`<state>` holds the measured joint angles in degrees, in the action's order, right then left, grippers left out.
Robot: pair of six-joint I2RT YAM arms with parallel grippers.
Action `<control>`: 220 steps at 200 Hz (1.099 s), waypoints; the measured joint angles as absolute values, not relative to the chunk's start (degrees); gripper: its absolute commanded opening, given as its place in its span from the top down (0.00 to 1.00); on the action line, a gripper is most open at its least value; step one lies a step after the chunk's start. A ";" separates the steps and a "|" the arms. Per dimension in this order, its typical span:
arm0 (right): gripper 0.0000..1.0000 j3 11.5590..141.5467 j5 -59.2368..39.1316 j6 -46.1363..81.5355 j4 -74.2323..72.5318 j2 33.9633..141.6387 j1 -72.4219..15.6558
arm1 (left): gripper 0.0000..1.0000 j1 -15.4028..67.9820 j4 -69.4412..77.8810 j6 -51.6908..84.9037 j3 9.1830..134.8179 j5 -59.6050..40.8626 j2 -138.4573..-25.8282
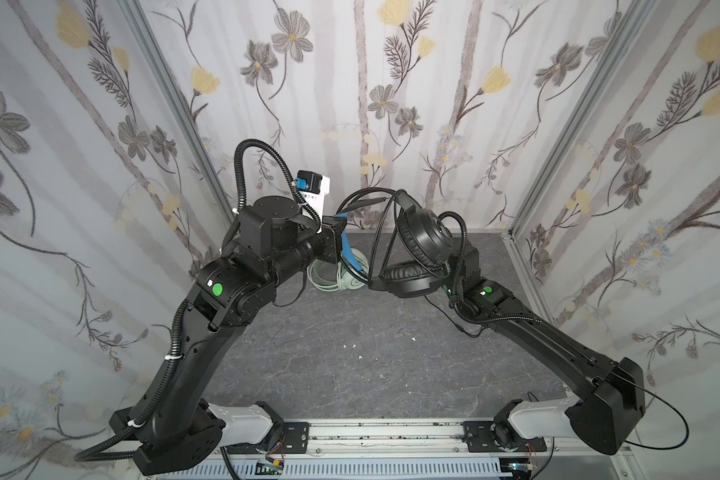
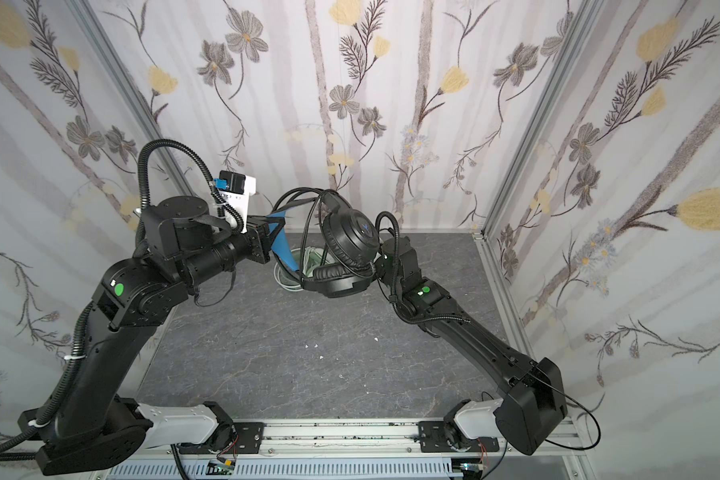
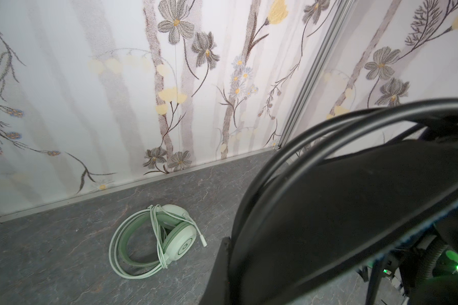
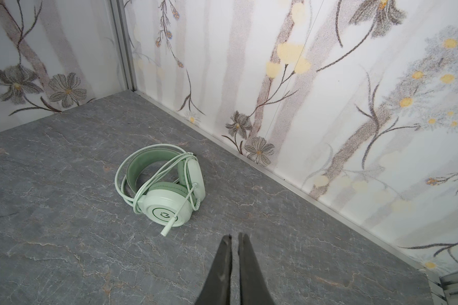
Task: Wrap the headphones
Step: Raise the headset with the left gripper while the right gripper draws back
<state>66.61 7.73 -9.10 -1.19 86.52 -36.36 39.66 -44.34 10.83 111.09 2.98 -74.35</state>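
The black headphones [image 1: 416, 245] hang in the air above the back of the table, in both top views [image 2: 350, 241]. My left gripper [image 1: 341, 232] is shut on their blue-lined headband [image 2: 283, 245], which fills the left wrist view [image 3: 354, 198] next to one fingertip [image 3: 224, 253]. Loops of thin black cable [image 1: 375, 199] drape over the band. The mint green headphones [image 4: 167, 184] lie flat on the table below [image 3: 154, 240], whitish cable coiled around them. My right gripper [image 4: 234, 236] is shut and empty, a short way from the green set; the black ear cups hide it in both top views.
Flowered walls close in the grey marbled table [image 1: 350, 374] on three sides, with metal corner posts [image 1: 558, 166]. A metal rail [image 1: 383, 436] carries both arm bases along the front edge. A few small white scraps [image 1: 352, 345] lie mid-table.
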 measured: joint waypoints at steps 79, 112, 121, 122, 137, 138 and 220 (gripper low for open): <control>0.94 61.10 2.76 -2.35 -6.96 86.56 -36.49 | 1.00 39.53 -36.88 18.26 113.95 3.49 -77.91; 0.95 58.78 0.80 -0.82 -9.58 86.56 -36.51 | 1.00 39.48 -36.29 20.47 114.67 3.42 -79.68; 0.95 58.26 0.27 -0.34 -10.09 86.56 -36.53 | 1.00 39.44 -36.32 20.86 115.18 3.38 -80.20; 0.95 58.19 0.21 -0.25 -10.17 86.56 -36.53 | 1.00 39.44 -36.32 20.88 115.22 3.38 -80.25; 0.96 57.39 -0.56 0.43 -10.87 86.54 -36.58 | 1.00 39.44 -36.18 21.30 116.05 3.22 -80.88; 0.96 57.34 -0.64 0.49 -10.90 86.54 -36.58 | 1.00 39.44 -36.12 21.39 116.14 3.22 -80.93; 0.94 52.42 -6.92 3.79 -15.31 84.29 -37.21 | 1.00 39.44 -35.44 22.06 117.23 1.69 -81.82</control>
<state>52.42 -6.92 3.79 -15.31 84.29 -37.21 39.44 -35.44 22.06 117.23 1.69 -81.82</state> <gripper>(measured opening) 0.056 0.060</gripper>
